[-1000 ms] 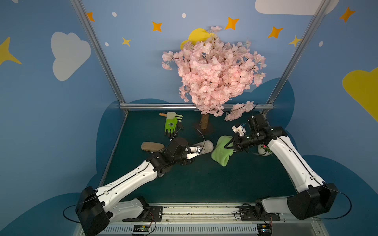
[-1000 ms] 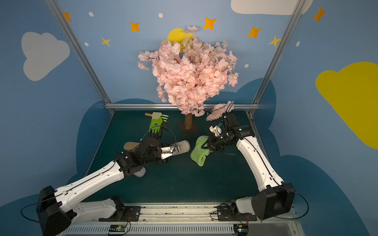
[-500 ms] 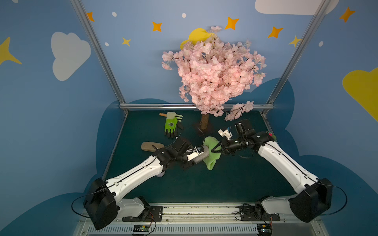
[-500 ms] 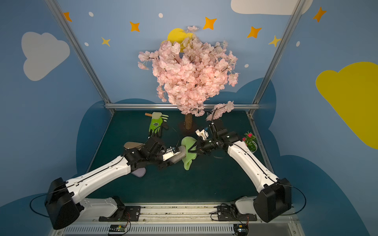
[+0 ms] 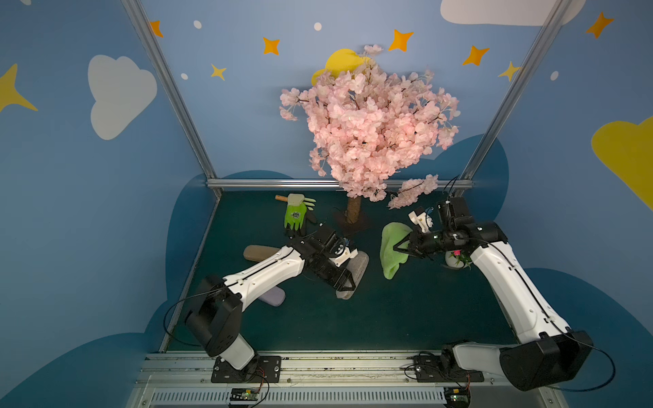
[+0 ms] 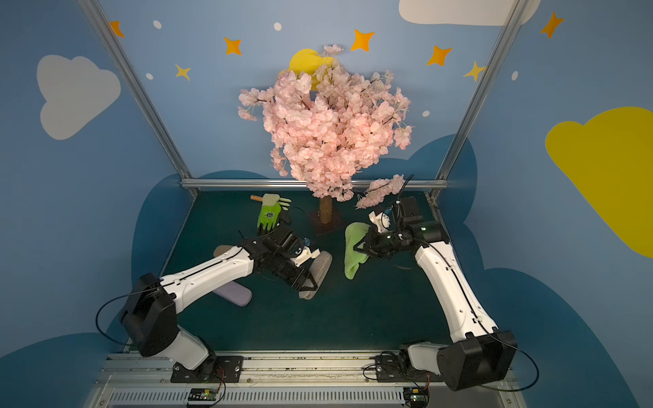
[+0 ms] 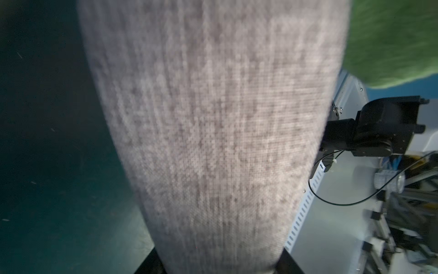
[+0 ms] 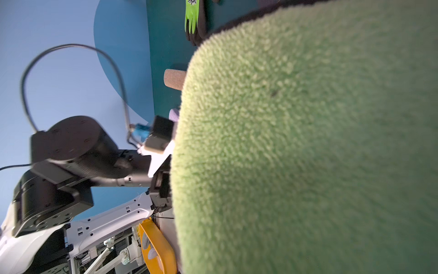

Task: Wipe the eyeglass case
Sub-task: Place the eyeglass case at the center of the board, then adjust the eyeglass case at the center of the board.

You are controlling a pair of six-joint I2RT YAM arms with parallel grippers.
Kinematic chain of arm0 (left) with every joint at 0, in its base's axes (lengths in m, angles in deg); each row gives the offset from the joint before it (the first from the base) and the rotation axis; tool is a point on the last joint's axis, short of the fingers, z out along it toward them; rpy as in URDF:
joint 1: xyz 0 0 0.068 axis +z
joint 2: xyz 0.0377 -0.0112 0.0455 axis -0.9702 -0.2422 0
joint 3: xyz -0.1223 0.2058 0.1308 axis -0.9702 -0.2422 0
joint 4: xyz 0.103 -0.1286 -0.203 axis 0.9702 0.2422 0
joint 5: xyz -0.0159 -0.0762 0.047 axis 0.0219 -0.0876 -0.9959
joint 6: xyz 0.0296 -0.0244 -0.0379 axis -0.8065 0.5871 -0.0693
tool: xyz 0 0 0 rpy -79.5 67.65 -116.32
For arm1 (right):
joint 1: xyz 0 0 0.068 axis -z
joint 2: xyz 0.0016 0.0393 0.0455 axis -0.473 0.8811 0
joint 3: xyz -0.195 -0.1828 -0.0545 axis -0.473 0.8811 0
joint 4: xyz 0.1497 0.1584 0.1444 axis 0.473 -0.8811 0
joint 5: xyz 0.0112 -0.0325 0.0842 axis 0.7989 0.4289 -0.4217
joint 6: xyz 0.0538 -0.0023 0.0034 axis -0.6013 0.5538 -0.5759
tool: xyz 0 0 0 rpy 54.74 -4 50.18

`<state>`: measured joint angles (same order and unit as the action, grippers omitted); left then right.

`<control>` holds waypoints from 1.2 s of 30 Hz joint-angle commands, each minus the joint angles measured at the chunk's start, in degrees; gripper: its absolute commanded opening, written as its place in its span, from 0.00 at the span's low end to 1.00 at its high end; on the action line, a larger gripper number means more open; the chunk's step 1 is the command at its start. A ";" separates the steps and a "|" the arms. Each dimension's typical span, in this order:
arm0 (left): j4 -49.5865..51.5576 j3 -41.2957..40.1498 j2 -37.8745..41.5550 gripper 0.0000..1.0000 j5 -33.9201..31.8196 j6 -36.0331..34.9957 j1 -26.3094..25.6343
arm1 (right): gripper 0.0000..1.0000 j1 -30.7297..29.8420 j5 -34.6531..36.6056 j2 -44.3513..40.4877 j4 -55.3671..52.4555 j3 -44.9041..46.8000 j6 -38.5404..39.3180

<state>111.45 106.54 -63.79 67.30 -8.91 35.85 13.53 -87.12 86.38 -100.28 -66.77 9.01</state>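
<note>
Now left gripper (image 5: 348, 282) clamps grey case (image 5: 361, 265); right gripper (image 5: 398, 247) pinches green cloth (image 5: 388, 240). Cloth near case, not touching. Pickups done; wiping apparently left.

- Eyeglass case (image 7: 213, 132): grey woven fabric, slightly blurred. Most of the view was filled by it, and one end was seen narrower than the other.
- Left gripper (image 7: 219, 267): only two dark fingers (image 7: 149, 264) were shown, one on either side of the case's narrower end, with the case clamped between them.
- Table (image 7: 47, 142): dark teal surface, recorded beside the case.
- Green cloth (image 7: 391, 42): fluffy pile, found near the case's wider end. Contact could not be judged.
- Black arm joint (image 7: 379, 128): noted beyond the case, with a thin black cable (image 7: 343, 203) looped from it.
- White slotted rail (image 7: 304, 208): seen along the table's edge.
- Clutter (image 7: 403, 225): listed beyond the rail, too blurred to be identified.
</note>
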 commanded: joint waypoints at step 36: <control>18.99 22.18 -14.34 0.94 -18.20 -1.70 -3.24 | 0.00 2.72 -1.45 -5.14 4.87 6.05 -1.80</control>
<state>128.89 127.35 -77.34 53.86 -4.65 31.28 14.91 -89.11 83.19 -96.04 -59.58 6.28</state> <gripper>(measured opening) 0.934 0.093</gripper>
